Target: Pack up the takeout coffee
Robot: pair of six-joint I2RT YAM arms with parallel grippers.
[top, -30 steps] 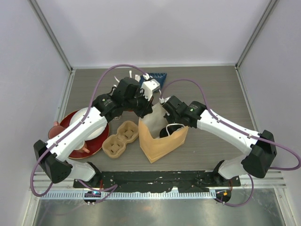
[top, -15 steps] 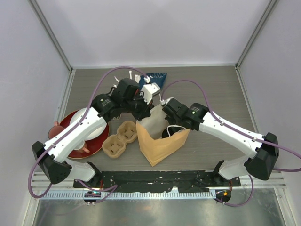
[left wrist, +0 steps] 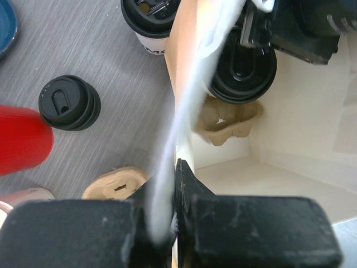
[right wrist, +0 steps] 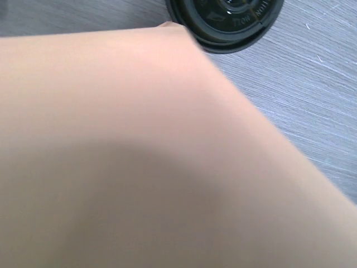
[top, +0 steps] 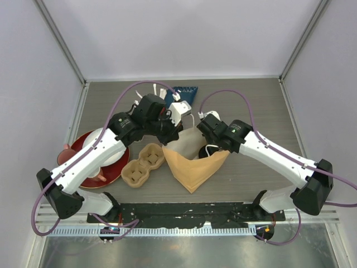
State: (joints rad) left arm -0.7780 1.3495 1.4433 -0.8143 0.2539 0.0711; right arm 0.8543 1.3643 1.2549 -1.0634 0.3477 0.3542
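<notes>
One takeout coffee (left wrist: 242,67) is already inside the paper bag (top: 195,170), upright with its black lid facing up, seated in a cardboard carrier (left wrist: 231,120) on the bag's floor. One more lidded cup stands upright on the desk (top: 251,100) outside the bag: the far cup (left wrist: 150,17). The near thing is a stack of black lids.

In the left wrist view the stack of lids lies at about ten o'clock from the left pincer (left wrist: 167,178), and the far cup at about twelve. Both have the bag wall to their right. The cup's long axis is vertical, so a reach would probably have to come from the side or from above. The left arm looks the nearer one to them.

The left pincer is clamped together on the bag's rim. The right pincer (top: 207,140) is closed as well, apparently on the opposite rim at about three o'clock, so the mouth is stretched between the two. Its fingers are hidden behind paper in its own view.

A red cup (left wrist: 22,145) stands at about nine o'clock from the left pincer, and an empty carrier (top: 142,164) lies beside the bag.
</notes>
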